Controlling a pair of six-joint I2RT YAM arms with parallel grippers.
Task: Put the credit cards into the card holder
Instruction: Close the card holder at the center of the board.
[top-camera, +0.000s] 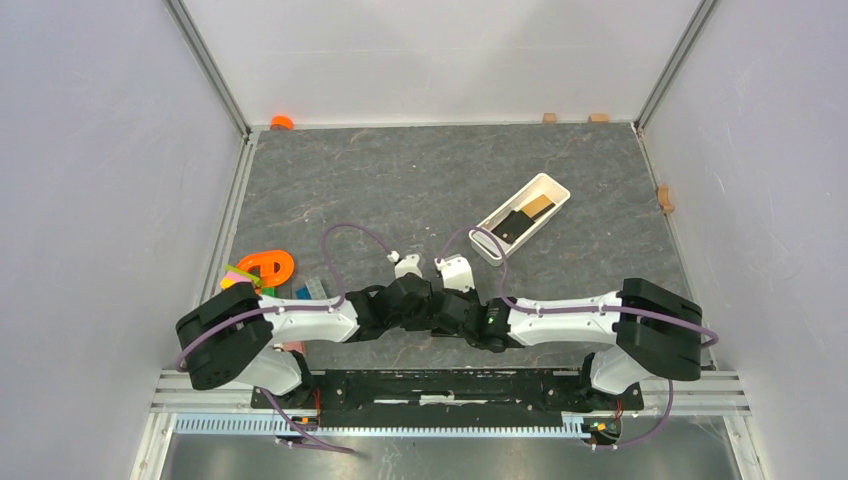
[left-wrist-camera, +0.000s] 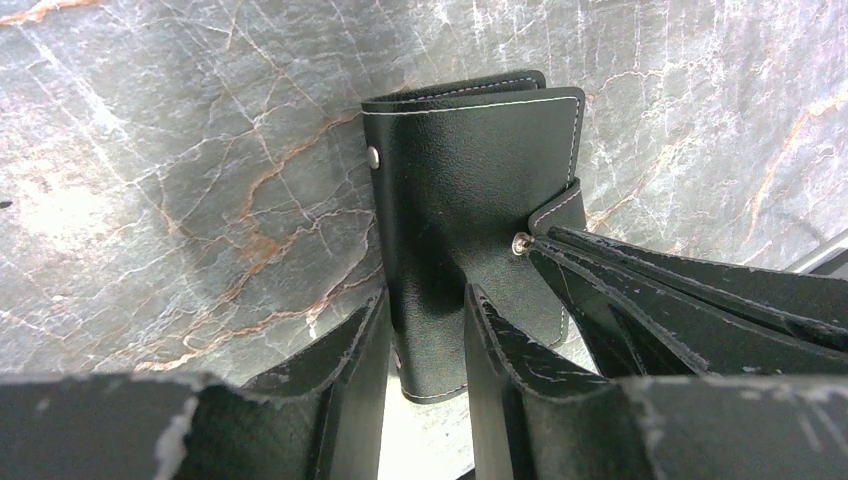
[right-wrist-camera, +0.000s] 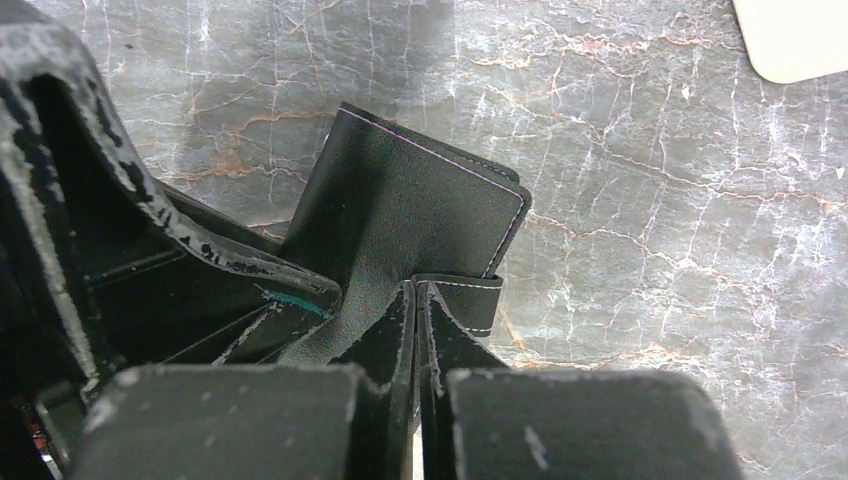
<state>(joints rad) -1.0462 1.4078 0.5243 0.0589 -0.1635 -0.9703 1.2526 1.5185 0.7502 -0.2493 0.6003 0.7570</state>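
Note:
The black card holder (left-wrist-camera: 470, 170) lies folded on the grey table between my two grippers; it also shows in the right wrist view (right-wrist-camera: 420, 210). My left gripper (left-wrist-camera: 425, 300) straddles its near end, one finger against its edge and one over its face. My right gripper (right-wrist-camera: 417, 292) is shut on the holder's snap tab (right-wrist-camera: 470, 300); its fingers (left-wrist-camera: 650, 290) come in from the right. In the top view both grippers (top-camera: 415, 300) (top-camera: 452, 305) meet and hide the holder. A black card (top-camera: 512, 226) and a tan card (top-camera: 540, 205) lie in the white tray (top-camera: 553, 186). No light blue card is in view.
The tray's corner shows in the right wrist view (right-wrist-camera: 800, 40). An orange ring (top-camera: 268, 264), a pink piece (top-camera: 238, 272) and a small blue block (top-camera: 312, 289) lie by the left arm. An orange cap (top-camera: 281, 122) and small wooden blocks (top-camera: 549, 117) sit at the back edge.

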